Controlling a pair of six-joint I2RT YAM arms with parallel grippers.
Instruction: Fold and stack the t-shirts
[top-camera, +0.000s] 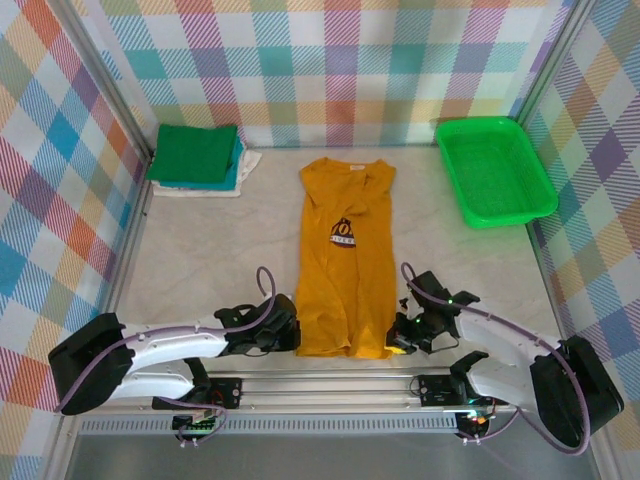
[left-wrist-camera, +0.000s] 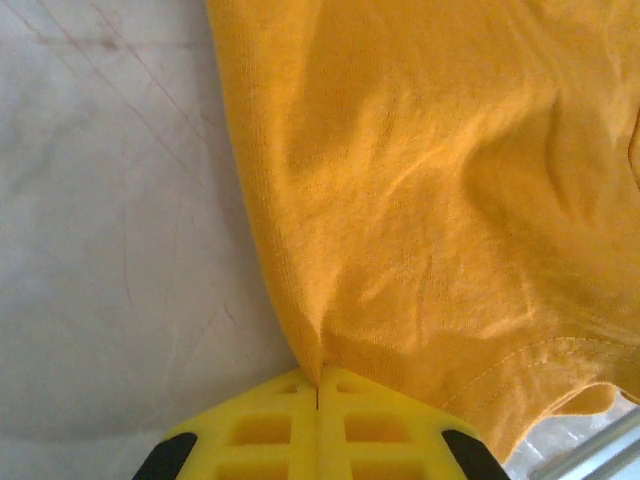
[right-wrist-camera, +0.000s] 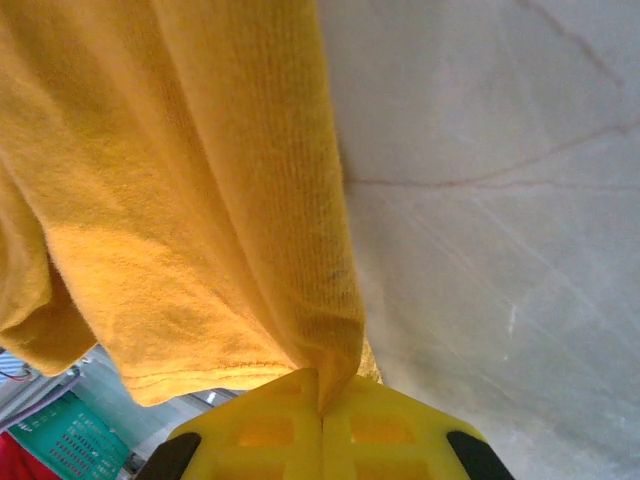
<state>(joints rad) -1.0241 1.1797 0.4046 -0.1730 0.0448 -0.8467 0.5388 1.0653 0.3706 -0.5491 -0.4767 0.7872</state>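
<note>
**Status, L to R**

- Rear-left of tabletop (top-camera: 200, 250): the folded stack (top-camera: 193, 152) is sitting by the back wall. A dark-green shirt is lying on top, w/ teal and white edges showing beneath. These items are judged complete.
- Near-left: the left pincer (left-wrist-camera: 317, 388) is gripping the near-left hem corner of the mustard-yellow t-shirt (top-camera: 347, 260). Its jaws are fully closed, w/ cloth running between them.
- Centre: the yellow shirt is lying flat on the tabletop, collar twd. the back wall, hem twd. the arm bases, logo up. The sleeves appear to be tucked in, leaving a long narrow strip, so the lengthwise folds are prob. done.
- Near-right: the right pincer (right-wrist-camera: 322, 395) is clamping the near-right hem corner, jaws closed on the cloth.
- Rear-right: the green tray (top-camera: 495, 170) is standing well apart from the shirt.

**Remaining (est.):** the cross-fold, hem to collar, is not yet done. After that, the shirt is going onto the stack.
</note>
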